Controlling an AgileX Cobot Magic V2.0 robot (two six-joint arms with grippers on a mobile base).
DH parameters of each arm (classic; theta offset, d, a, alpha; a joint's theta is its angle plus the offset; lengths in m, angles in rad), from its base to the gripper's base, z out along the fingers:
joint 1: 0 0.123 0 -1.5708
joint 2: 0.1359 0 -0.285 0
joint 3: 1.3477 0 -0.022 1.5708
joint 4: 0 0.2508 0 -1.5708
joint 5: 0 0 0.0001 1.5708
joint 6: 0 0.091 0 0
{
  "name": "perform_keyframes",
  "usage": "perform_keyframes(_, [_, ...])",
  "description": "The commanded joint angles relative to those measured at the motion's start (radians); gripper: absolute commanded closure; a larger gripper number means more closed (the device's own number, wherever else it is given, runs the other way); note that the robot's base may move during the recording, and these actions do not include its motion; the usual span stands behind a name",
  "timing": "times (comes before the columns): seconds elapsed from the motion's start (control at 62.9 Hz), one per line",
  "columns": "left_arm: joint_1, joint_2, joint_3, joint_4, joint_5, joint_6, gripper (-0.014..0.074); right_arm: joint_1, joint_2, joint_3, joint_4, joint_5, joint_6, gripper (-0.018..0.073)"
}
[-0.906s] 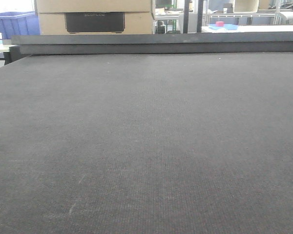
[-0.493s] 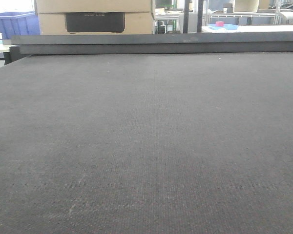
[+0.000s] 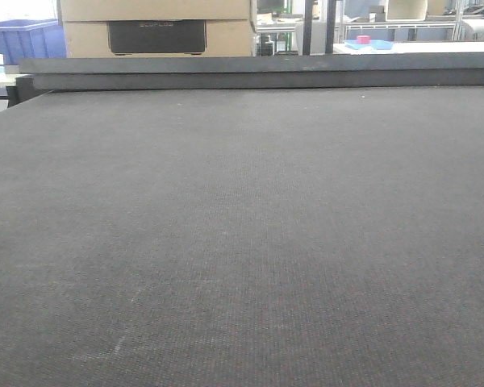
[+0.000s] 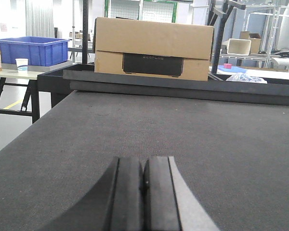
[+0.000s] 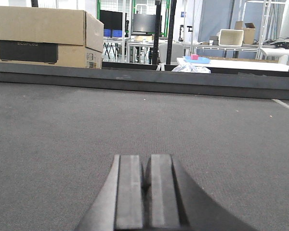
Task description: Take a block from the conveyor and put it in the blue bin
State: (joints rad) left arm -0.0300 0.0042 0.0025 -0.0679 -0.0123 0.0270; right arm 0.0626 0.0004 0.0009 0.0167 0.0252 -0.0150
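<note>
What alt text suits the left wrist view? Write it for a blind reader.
The left arm's black pincer, shut and empty, sits bottom centre before a dark grey woven conveyor belt with no block in sight. Beyond its raised edge bar stand a brown cardboard box and, far left, a blue plastic bin.

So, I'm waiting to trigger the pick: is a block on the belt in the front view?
No, the conveyor shows only bare grey weave all the way to its far edge.
</note>
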Motion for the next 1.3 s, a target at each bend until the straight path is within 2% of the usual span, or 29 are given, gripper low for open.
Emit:
perform_keyframes(0.0, [0.000, -0.004, -0.002, -0.002, -0.015, 0.003, 0.0707, -0.004, 0.000, -0.001, -0.010, -0.018, -0.002, 0.0725])
perform_keyframes(0.143, [0.000, -0.004, -0.002, -0.004, -0.041, 0.003, 0.0707, -0.004, 0.000, -0.001, -0.010, -0.099, -0.002, 0.0725])
perform_keyframes(0.175, [0.000, -0.004, -0.002, -0.025, -0.060, -0.007, 0.0707, -0.004, 0.000, -0.001, -0.010, -0.135, -0.002, 0.0725])
perform_keyframes(0.286, [0.000, -0.004, -0.002, -0.232, -0.157, -0.013, 0.0707, -0.004, 0.000, -0.001, -0.010, -0.250, -0.002, 0.0725])
perform_keyframes(0.334, [0.000, -0.004, -0.002, -0.265, -0.177, -0.013, 0.0707, -0.004, 0.000, -0.001, -0.010, -0.292, -0.002, 0.0725])
perform_keyframes(0.445, [0.000, -0.004, -0.038, -0.256, -0.189, -0.013, 0.0707, -0.004, 0.000, -0.022, -0.010, -0.339, -0.002, 0.0725])
perform_keyframes(0.636, [0.000, -0.004, -0.198, -0.070, -0.185, -0.013, 0.0707, -0.004, 0.000, -0.194, -0.010, -0.316, -0.002, 0.0725])
perform_keyframes(0.699, [0.000, -0.003, -0.253, -0.063, -0.169, -0.013, 0.0707, -0.004, 0.003, -0.255, -0.010, -0.288, -0.002, 0.0725])
perform_keyframes(0.842, [0.000, 0.081, -0.399, -0.056, -0.088, -0.001, 0.0707, -0.004, 0.079, -0.364, -0.010, -0.267, -0.002, 0.0725])
perform_keyframes(0.986, [0.000, 0.188, -0.563, -0.010, 0.036, -0.001, 0.0707, -0.004, 0.167, -0.469, 0.026, -0.212, -0.002, 0.0725])
perform_keyframes(1.097, [0.000, 0.280, -0.709, -0.008, 0.231, -0.001, 0.0707, -0.004, 0.239, -0.578, 0.115, -0.025, -0.002, 0.0725])
perform_keyframes(1.192, [0.000, 0.366, -0.832, -0.002, 0.443, -0.001, 0.0707, -0.004, 0.313, -0.677, 0.122, 0.148, -0.002, 0.0725])
perform_keyframes(1.288, [0.000, 0.478, -0.949, 0.002, 0.586, -0.001, 0.0707, -0.004, 0.391, -0.769, 0.122, 0.310, -0.002, 0.0725])
